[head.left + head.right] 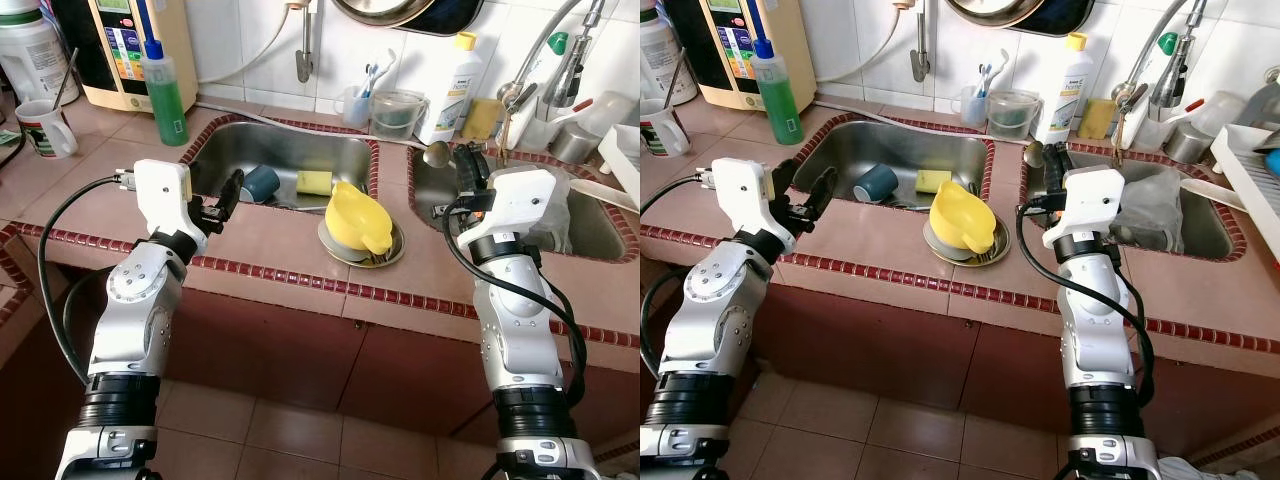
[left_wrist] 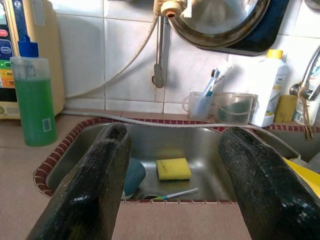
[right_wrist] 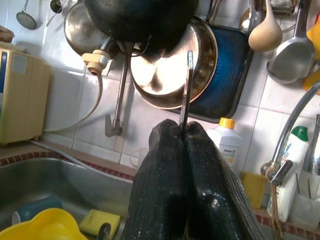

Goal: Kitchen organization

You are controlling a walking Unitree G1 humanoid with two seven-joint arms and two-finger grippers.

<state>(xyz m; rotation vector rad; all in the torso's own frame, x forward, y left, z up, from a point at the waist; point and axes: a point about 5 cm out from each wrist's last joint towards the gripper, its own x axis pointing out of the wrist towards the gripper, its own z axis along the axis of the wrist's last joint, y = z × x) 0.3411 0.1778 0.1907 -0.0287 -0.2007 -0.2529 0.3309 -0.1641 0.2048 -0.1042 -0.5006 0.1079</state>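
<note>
Metal, thin and flat, the utensil handle [image 3: 187, 85] is seen standing up from between the tips of the right gripper [image 3: 182, 131]. That gripper's two black fingers are pressed together on it. At the handle's other end is a spoon bowl. The right gripper is held over the near left corner of the right sink [image 1: 592, 238], by the tiled strip between the two basins. The spoon bowl [image 1: 437, 153] is seen just beside it at that strip.

On the counter in front of that strip, a yellow plastic jug [image 1: 358, 220] is laid tilted on a round metal plate [image 1: 396, 256].

The left gripper [image 1: 805, 185] is held above the front rim of the left sink [image 1: 300, 145], at its left end. Its fingers are spread wide apart and nothing is between them. Inside this sink a teal cup [image 1: 262, 183] is lying on its side, with a yellow sponge [image 1: 313, 182] just beside it and a toothbrush [image 2: 175, 194] near the drain.

On the counter left of the sink, a green bottle [image 1: 165, 88] with a blue cap is stood before a cream appliance [image 1: 110, 55], and a mug [image 1: 42, 128] is placed farther left. Behind the sinks, against the white tiles, a clear cup of toothbrushes [image 1: 355, 100], a clear tub [image 1: 398, 113] and a white bottle [image 1: 458, 90] with a yellow cap are lined up. Pans [image 3: 165, 65] are hung on the wall above.
</note>
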